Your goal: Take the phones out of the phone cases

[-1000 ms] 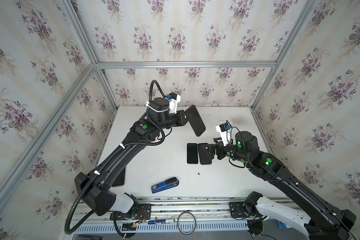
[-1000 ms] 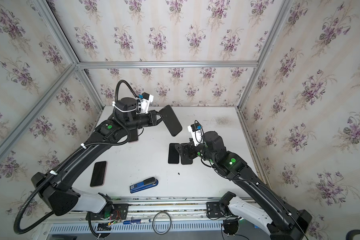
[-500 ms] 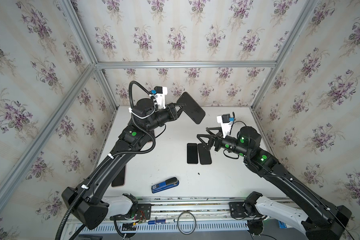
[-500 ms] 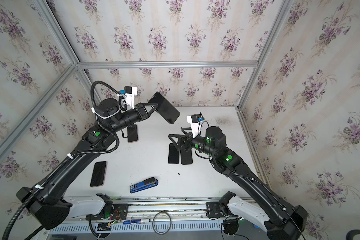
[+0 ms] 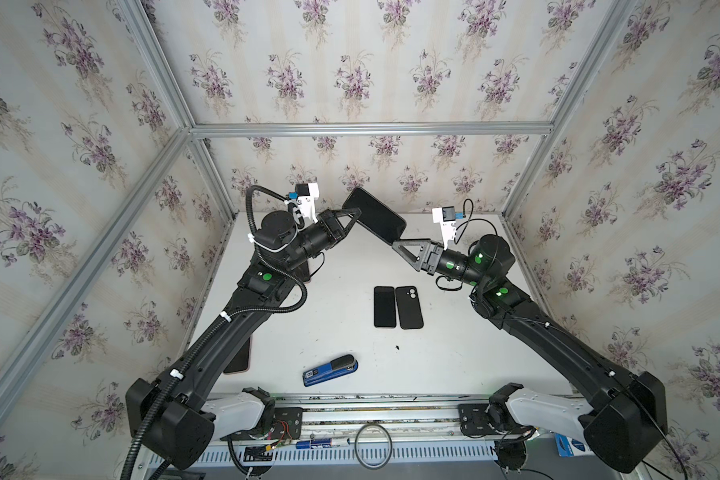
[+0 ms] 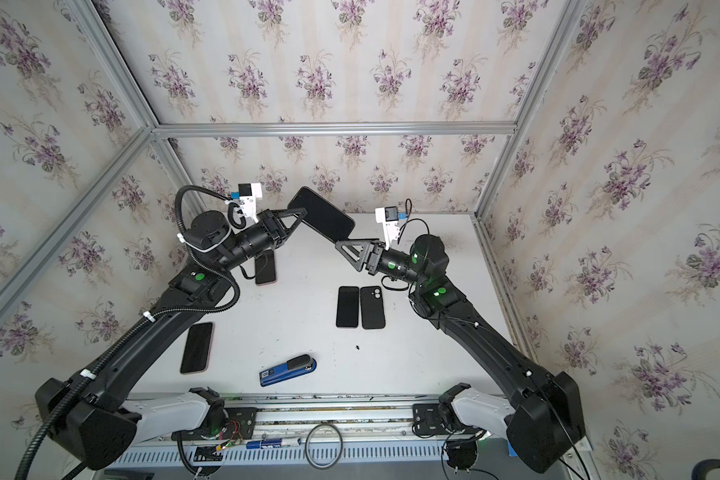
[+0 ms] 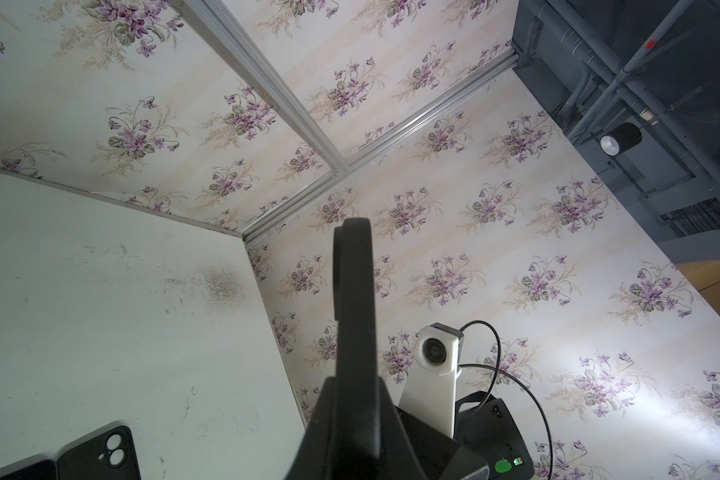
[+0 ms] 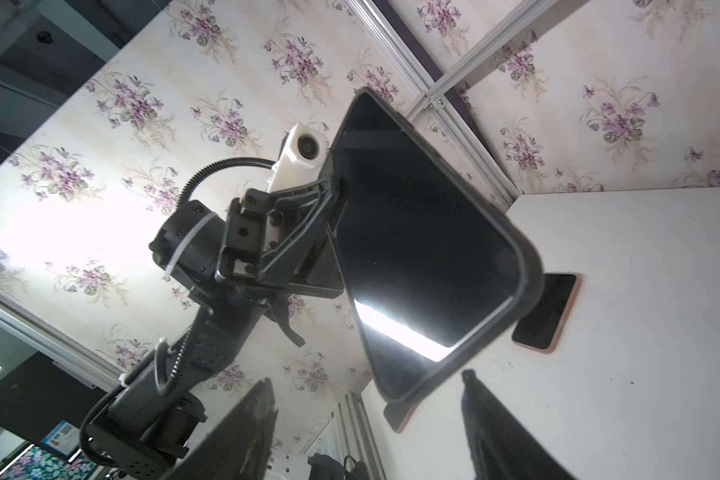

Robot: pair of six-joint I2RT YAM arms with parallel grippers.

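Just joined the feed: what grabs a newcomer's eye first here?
The cased phone hangs above the far side of the table, pinched by the left gripper, while the right gripper, jaws open, straddles its free end. Below, a bare phone and a black case lie side by side mid-table.

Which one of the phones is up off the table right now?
The black-cased phone pinched in the left tool: it alone is in the air, tilted, while the rest lie flat on the white table.

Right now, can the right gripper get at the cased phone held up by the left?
Probably yes: the open right gripper sits at the cased phone, nothing between them; left gripper holds its other end.
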